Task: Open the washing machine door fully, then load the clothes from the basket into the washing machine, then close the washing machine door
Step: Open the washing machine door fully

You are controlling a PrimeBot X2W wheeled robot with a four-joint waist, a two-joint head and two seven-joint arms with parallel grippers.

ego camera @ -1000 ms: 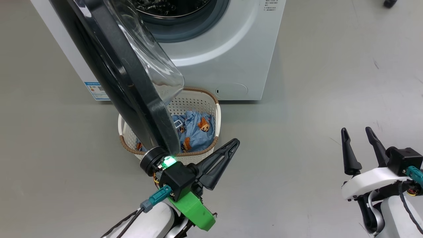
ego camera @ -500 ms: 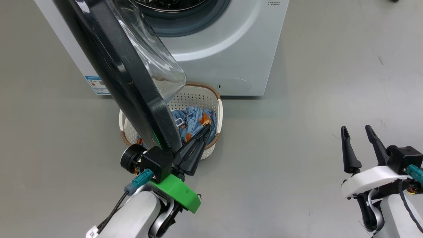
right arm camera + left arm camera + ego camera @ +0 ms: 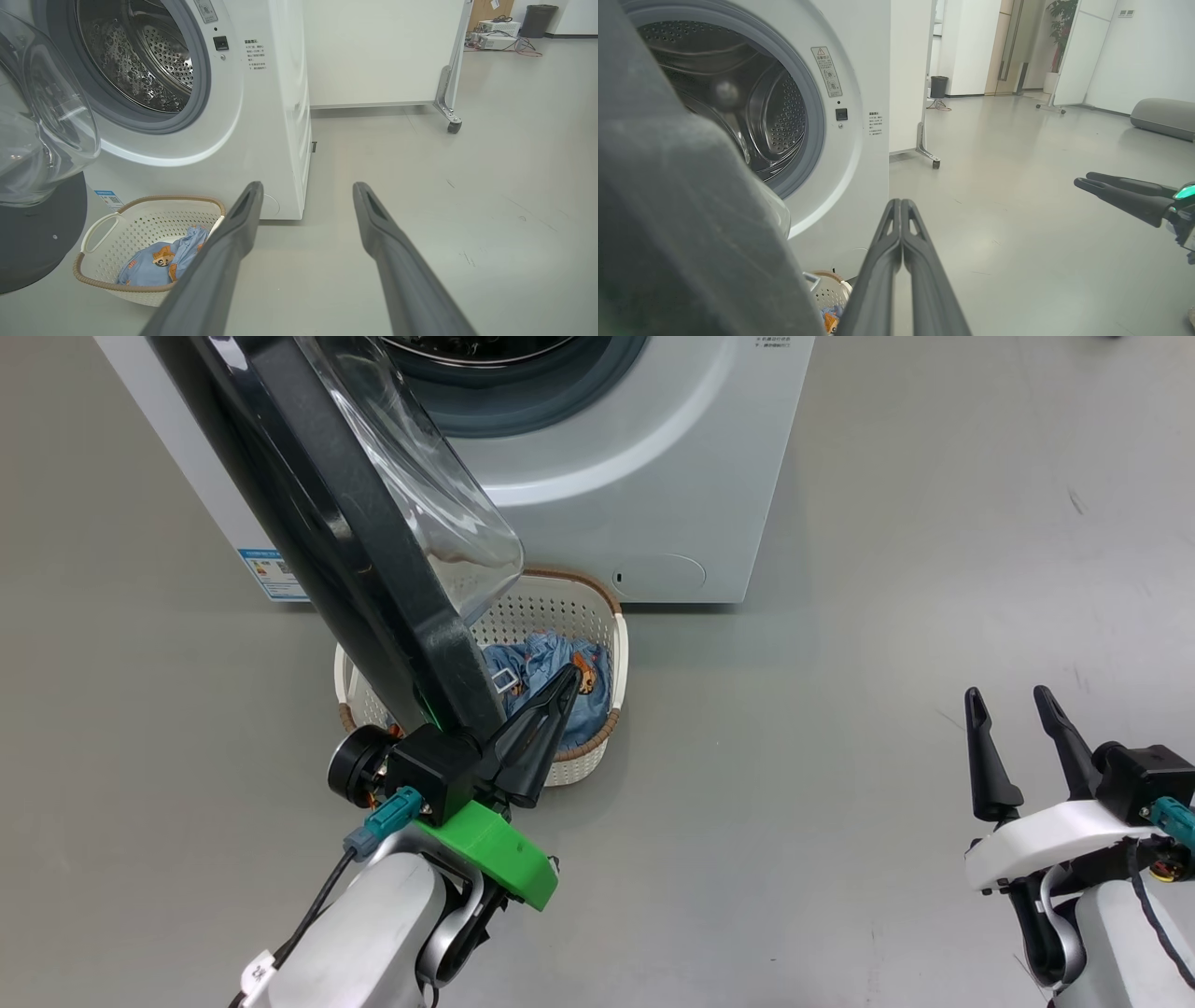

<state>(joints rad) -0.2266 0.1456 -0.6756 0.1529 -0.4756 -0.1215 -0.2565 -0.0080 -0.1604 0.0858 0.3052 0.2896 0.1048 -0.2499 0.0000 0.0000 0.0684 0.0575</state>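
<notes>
Washing machine door (image 3: pixel 355 551) open; 1 basket (image 3: pixel 560 616); L fingers (image 3: pixel 537 737) together, R fingers (image 3: pixel 985 756) apart, both empty.

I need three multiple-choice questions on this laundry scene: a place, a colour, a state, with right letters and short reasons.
1. The basket stands: A) on the floor before the washing machine B) atop it C) inside it
2. The clothes are: A) red B) light blue C) black
3. The right gripper is: A) open B) shut C) holding clothes
Key: 1A, it rests on the floor; 2B, blue cloth shows; 3A, its fingers stand apart.
</notes>
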